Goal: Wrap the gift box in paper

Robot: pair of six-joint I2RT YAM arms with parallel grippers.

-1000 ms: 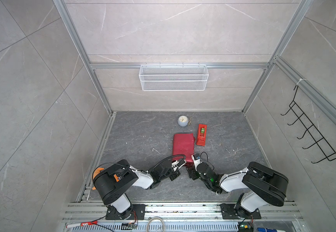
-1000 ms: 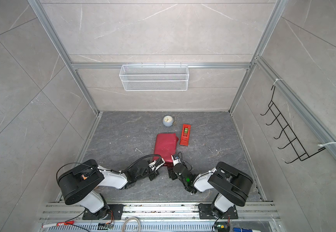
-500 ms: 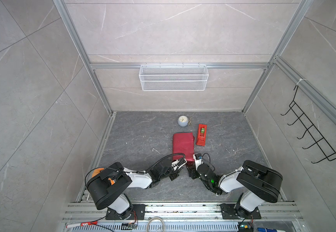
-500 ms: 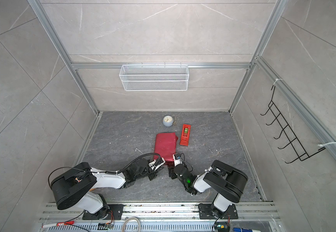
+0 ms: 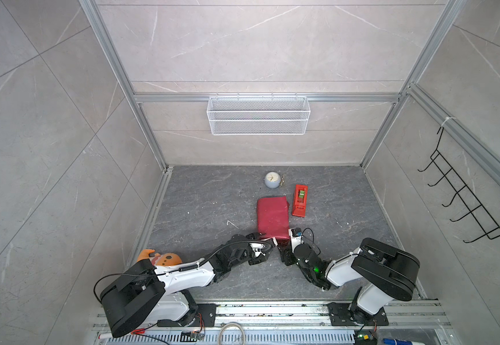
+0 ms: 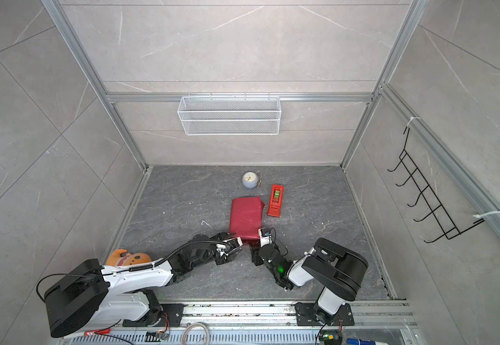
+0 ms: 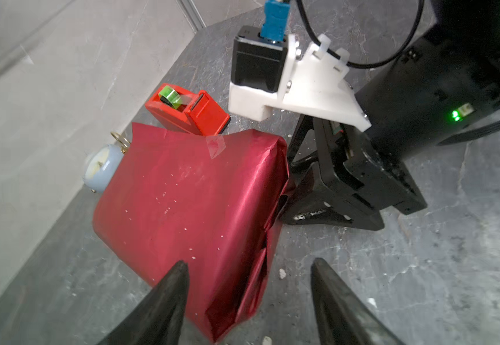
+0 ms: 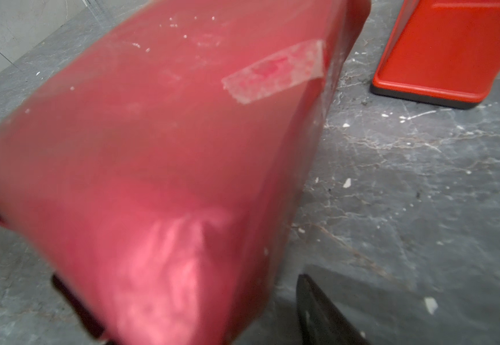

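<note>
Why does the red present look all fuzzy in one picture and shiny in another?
Right wrist view: the paper is very close and blurred, with a pale glare patch. Left wrist view: sharper, bright streaks on the paper, fingers soft at the edge.

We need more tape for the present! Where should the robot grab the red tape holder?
Grip the tape holder across its two long sides, near the middle, coming down from above. It stands upright and is long and narrow, so the jaws should fit over it. The wrapped present lies close beside it, so a sideways reach looks cramped.
</note>
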